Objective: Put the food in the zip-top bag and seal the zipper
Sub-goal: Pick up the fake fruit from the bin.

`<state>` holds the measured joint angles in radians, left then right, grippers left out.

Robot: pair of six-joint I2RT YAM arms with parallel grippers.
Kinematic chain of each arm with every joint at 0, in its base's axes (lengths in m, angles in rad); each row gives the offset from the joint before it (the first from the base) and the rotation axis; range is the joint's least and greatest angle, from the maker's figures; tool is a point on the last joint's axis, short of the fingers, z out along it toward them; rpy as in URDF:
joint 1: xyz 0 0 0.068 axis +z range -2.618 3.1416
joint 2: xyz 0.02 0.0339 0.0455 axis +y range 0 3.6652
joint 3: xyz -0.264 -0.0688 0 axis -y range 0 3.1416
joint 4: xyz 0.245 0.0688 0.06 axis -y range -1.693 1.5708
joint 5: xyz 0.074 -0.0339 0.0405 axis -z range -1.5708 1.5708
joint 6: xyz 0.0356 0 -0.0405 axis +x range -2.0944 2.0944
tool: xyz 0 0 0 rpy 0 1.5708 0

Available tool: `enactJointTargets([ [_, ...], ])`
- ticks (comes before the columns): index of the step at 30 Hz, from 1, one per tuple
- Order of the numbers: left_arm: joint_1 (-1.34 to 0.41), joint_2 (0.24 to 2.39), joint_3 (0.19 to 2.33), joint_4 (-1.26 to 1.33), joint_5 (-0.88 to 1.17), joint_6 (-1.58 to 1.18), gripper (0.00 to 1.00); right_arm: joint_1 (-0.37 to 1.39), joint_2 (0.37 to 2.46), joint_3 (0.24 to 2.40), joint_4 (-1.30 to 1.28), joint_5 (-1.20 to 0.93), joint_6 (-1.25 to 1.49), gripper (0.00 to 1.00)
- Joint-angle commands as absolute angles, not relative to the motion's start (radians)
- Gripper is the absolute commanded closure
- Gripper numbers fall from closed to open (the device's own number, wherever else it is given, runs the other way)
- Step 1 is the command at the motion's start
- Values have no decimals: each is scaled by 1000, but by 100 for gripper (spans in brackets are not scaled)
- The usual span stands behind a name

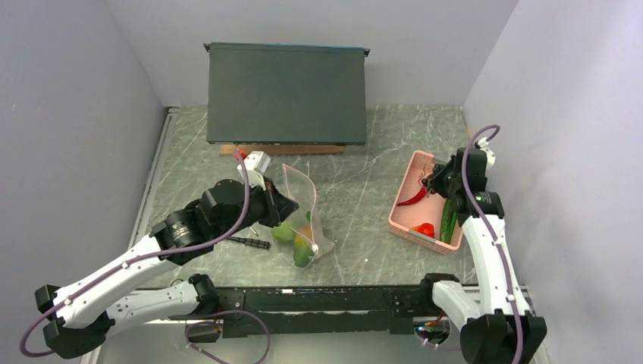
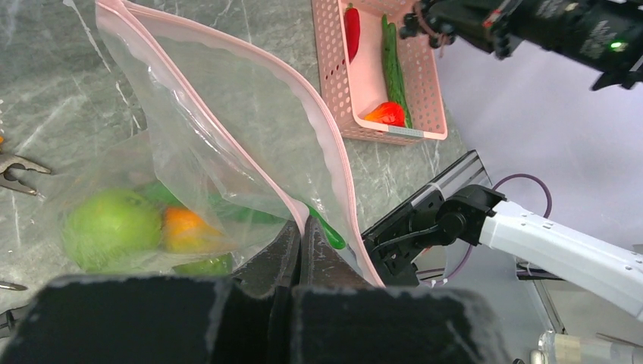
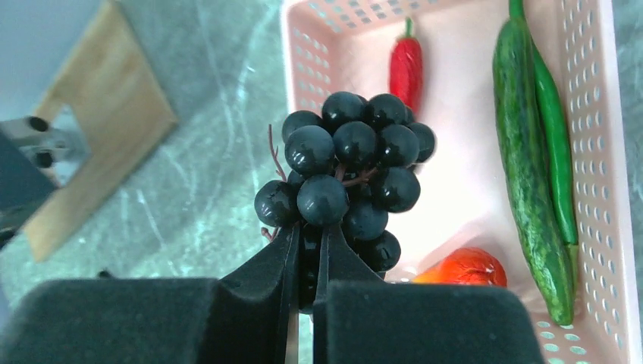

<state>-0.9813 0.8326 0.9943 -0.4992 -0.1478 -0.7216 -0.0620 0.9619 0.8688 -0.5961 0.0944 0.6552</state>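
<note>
My left gripper (image 2: 302, 224) is shut on the pink zipper (image 2: 321, 130) edge of the zip-top bag (image 2: 227, 98), holding its mouth up. Inside the bag lie a lime-green fruit (image 2: 110, 227), an orange piece (image 2: 186, 231) and something green. In the top view the bag (image 1: 305, 216) stands mid-table beside my left gripper (image 1: 290, 205). My right gripper (image 3: 307, 241) is shut on a bunch of dark grapes (image 3: 349, 174), lifted above the pink basket (image 3: 303, 68). Still in the basket are a red chili (image 3: 406, 64), a long cucumber (image 3: 527, 152), a thin green pepper (image 3: 559, 144) and an orange-red piece (image 3: 462, 267).
The basket (image 1: 400, 218) sits at the right, close to the side wall, with my right gripper (image 1: 434, 182) over it. A dark box (image 1: 286, 91) on a wooden board (image 1: 280, 149) fills the back. A black-handled tool (image 1: 249, 242) lies left of the bag. Pliers (image 2: 19, 171) lie nearby.
</note>
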Motion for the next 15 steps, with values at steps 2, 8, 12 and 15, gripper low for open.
enactJointTargets([
  [2,-983,840,1028,-478,-162,-719,100,-48,915,1040,-700,12,619,100],
  [8,-982,855,1026,-465,-161,-724,100,48,937,1212,-654,-440,569,100],
  [12,-981,855,1033,-469,-173,-723,100,289,936,1279,-567,-566,610,100],
  [15,-981,849,1033,-470,-181,-727,100,483,945,1304,-474,-636,675,100],
])
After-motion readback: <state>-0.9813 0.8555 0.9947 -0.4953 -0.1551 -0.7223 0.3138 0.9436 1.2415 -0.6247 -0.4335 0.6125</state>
